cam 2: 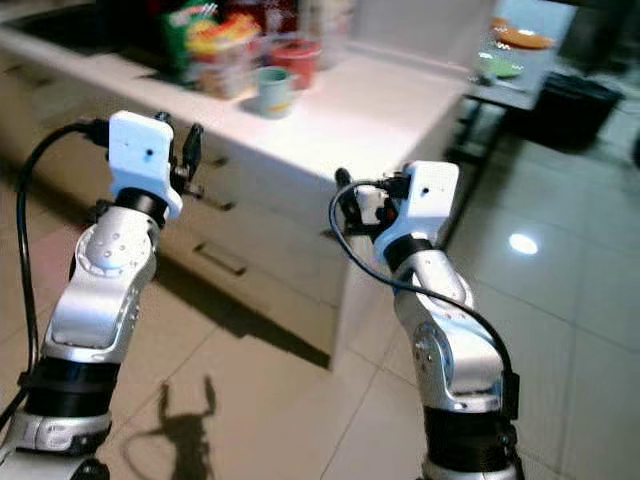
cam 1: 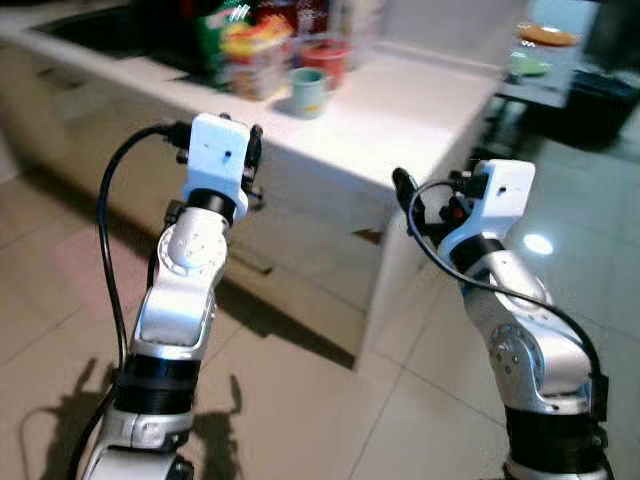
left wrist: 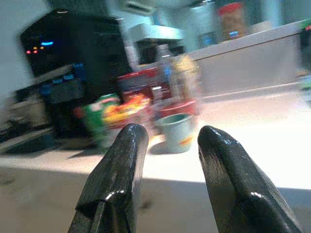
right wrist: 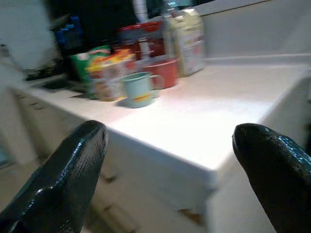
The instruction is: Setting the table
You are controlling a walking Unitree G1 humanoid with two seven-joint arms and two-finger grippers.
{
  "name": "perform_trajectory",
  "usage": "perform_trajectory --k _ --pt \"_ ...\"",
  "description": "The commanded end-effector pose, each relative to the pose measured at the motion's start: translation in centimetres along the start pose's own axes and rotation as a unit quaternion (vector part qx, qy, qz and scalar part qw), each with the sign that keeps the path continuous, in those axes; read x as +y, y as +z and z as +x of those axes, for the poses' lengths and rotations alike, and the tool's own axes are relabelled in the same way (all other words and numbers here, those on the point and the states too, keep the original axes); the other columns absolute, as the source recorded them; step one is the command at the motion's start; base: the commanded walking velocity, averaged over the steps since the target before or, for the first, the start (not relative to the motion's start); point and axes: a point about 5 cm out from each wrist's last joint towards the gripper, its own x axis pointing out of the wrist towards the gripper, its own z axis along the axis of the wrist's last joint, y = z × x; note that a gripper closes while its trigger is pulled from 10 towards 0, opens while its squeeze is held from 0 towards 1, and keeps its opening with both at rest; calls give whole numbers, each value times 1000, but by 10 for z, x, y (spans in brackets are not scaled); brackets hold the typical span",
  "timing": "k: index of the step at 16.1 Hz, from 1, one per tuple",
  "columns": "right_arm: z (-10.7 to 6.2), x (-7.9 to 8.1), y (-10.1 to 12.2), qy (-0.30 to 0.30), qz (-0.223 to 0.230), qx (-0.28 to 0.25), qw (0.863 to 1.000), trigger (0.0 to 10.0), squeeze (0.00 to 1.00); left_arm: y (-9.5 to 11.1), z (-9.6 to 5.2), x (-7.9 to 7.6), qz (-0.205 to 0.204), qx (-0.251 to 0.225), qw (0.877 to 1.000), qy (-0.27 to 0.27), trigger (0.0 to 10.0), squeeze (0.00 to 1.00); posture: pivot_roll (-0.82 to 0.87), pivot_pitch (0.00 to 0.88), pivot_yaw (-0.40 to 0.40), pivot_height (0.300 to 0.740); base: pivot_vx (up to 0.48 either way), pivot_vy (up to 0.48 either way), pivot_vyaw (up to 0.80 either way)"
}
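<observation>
In front of the white counter [cam 1: 400, 110], short of its edge, both arms are raised with nothing in either gripper; the table-setting is already under way, since a plate already lies on the side table; the left gripper [left wrist: 167, 160] has its two black fingers [left wrist: 121, 174] spread apart with a clear gap, touching nothing; straight ahead of it, through that gap, stands a pale green mug [left wrist: 176, 132] on the counter, well apart from the fingertips; the right gripper [right wrist: 170, 160] is spread wider, its fingers [right wrist: 73, 170] empty and clear of the counter's corner, which lies just ahead of and below them; from this gripper the same mug [right wrist: 138, 89] sits farther off, ahead and to its left; just behind the mug is a red bowl [right wrist: 165, 72], and beside these a cluster of colourful snack packets [cam 1: 240, 45] and a tall pale bag [right wrist: 187, 41]; beyond the right gripper, past the counter's far end, a side table [cam 1: 535, 85] carries an orange plate [cam 1: 547, 35] and something green [cam 1: 527, 65], too blurred to name; the mug looks the likeliest next thing to reach for, the left gripper being aimed at it
</observation>
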Motion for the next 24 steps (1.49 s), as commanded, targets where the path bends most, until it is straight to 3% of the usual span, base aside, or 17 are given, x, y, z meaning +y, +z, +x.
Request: perform_trajectory --k 1,15,21,24 --pt "3 5 3 11 -5 -6 1000 10000 0 0 0 4 5 1 1000 2 10000 0 19 0 3 740 398 -255 800" --pt "4 9 2 29 -18 -2 999 10000 0 -1 0 7 9 3 1000 8 10000 0 18 0 1 740 394 -255 800" --pt "4 2 8 13 -3 -19 1000 10000 0 -3 0 9 12 5 1000 10 10000 0 16 0 2 740 387 -171 0" --pt "5 0 21 12 -30 -47 998 10000 0 -3 0 12 8 5 1000 13 10000 0 13 0 5 740 216 0 0"
